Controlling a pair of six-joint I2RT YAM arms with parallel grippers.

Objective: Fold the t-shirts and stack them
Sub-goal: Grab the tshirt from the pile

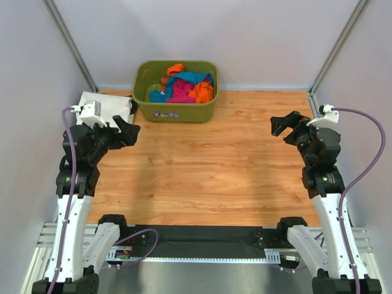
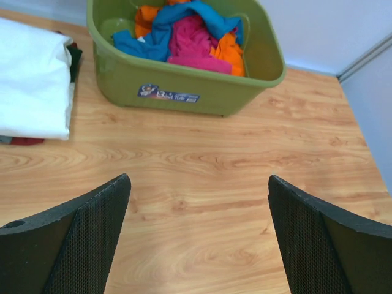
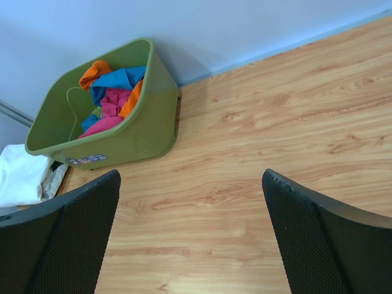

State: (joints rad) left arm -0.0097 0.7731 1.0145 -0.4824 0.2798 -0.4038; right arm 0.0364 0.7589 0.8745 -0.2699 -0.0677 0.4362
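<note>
**One pile started, a tub of shirts to go**

Over at the far-left corner of the light wooden table [image 1: 202,165] sits a neatly folded white cloth t-shirt [image 1: 113,105]. The left wrist view shows dark and red cloth edges [image 2: 24,141] peeking out beneath it. That reads as a stack already begun, with the white one on top, though how many lie under it can't be told.

Now the backlog. The olive-green rectangular plastic tub [image 1: 177,113] stands at the far edge, just right of that pile. Inside it is a tangle: a crumpled teal-blue cloth t-shirt [image 1: 191,78] draped across the top, a crumpled pink cloth t-shirt [image 1: 182,94] below it, and crumpled orange cloth [image 1: 203,92] on both sides. None of that is folded, and the heap hides the exact count.

And the arms? The left gripper [image 1: 125,133] hangs near the left edge, just in front of the white pile, fingers spread wide with nothing in them. The right gripper [image 1: 282,125] hovers near the right edge, equally released, over bare wood.

So, by my reckoning, part done, with the bigger share ahead. The next shirt has to come out of the tub onto the open middle of the table.
</note>
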